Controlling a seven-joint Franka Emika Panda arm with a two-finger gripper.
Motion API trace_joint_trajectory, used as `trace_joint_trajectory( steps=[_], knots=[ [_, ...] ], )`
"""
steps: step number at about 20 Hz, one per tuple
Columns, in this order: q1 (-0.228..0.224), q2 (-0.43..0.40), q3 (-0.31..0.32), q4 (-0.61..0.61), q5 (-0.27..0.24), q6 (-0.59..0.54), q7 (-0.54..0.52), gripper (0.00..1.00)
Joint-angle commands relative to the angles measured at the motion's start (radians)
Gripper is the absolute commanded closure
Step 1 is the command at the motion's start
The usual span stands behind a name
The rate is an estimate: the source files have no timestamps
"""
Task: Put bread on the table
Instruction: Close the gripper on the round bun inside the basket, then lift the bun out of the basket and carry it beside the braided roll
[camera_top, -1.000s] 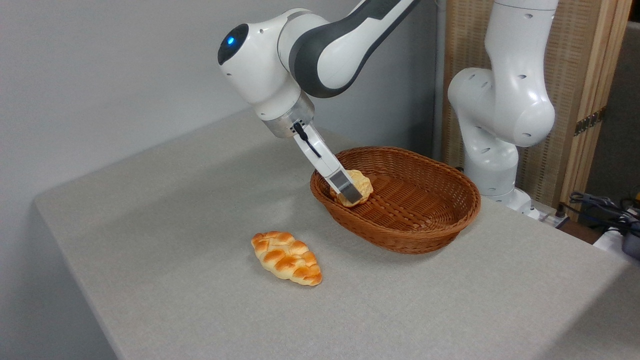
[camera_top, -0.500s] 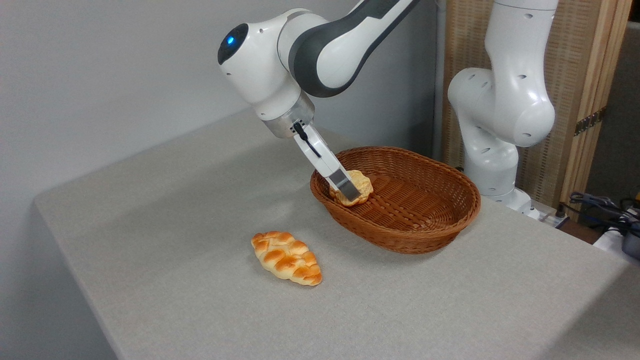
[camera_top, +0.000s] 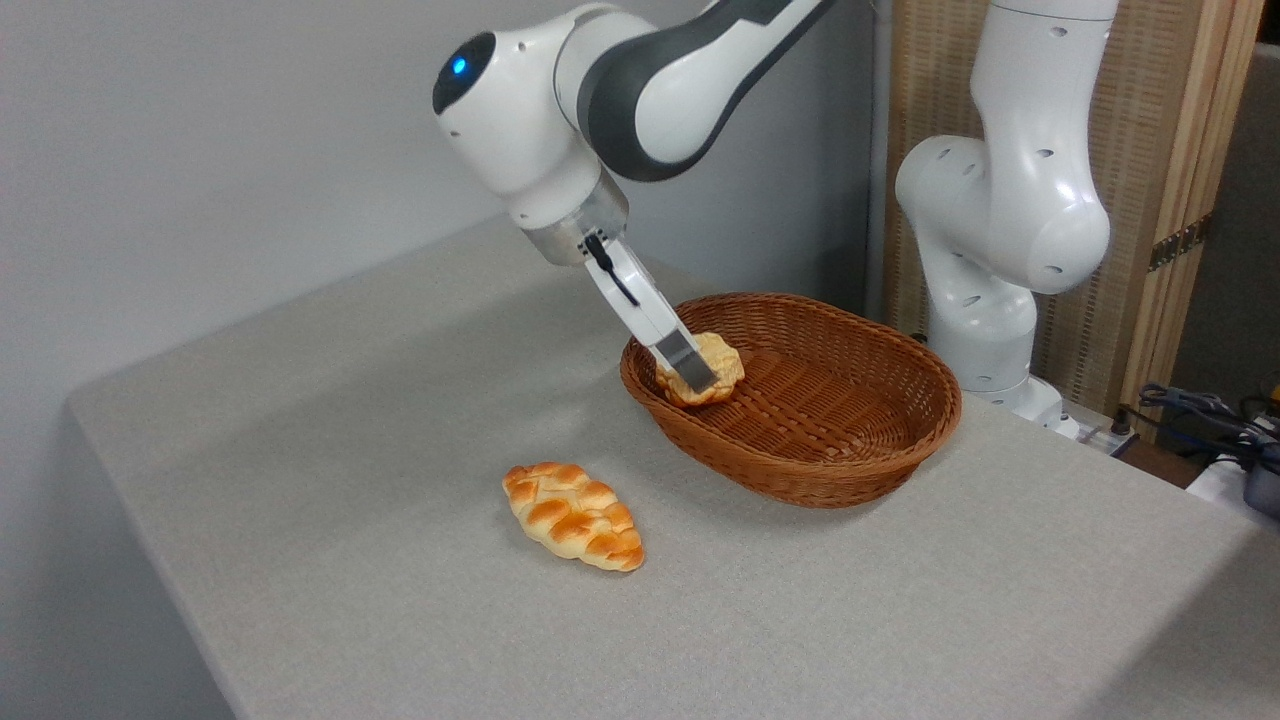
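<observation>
The bread, a small pale golden bun with a lumpy top, is at the left end of the wicker basket, just above its floor. My gripper is shut on the bread; the near finger covers part of the bun's left side and the far finger is hidden behind it. The table, covered in light grey cloth, spreads out under the basket and to the left.
A longer orange-glazed braided loaf lies on the cloth in front of and left of the basket. The arm's white base stands behind the basket at the right. Cables lie off the table's far right edge.
The gripper has risen a little with the bread held in it, so the bun now sits higher against the basket's left rim. The braided loaf and basket have not moved.
</observation>
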Motion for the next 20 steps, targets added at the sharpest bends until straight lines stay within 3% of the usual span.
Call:
trace_joint_trajectory(
  steps=[1,9,17,20],
  knots=[
    [-0.001,-0.014,0.018,0.089,0.011,-0.080,0.023,0.56],
    [0.002,-0.005,0.078,0.201,0.011,-0.074,0.088,0.53],
    [0.000,0.077,0.095,0.229,0.009,0.188,0.083,0.47],
    [-0.003,0.107,0.087,0.229,0.009,0.239,0.083,0.35]
  ],
)
